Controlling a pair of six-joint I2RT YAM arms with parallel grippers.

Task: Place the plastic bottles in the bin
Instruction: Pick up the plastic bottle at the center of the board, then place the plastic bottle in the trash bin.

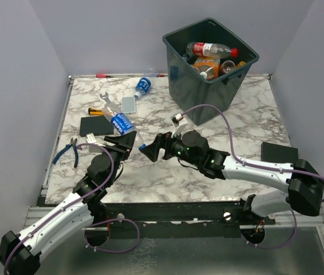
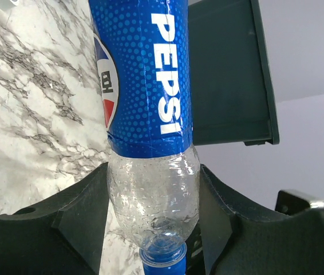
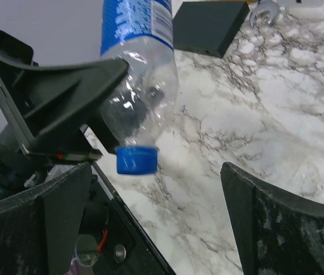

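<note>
Left gripper [image 1: 125, 141] clamps the Pepsi bottle [image 1: 120, 121] at its shoulder, at nine o'clock; right gripper [image 1: 152, 150] gapes wide at the cap [image 3: 136, 160]. This looks like a handover: right should seize the neck squarely before left releases. Bin [image 1: 188, 60] at one o'clock.

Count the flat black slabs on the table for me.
2. One black slab lies on the left, near the pliers; the other slab sits at the right edge. More may be hidden.
</note>
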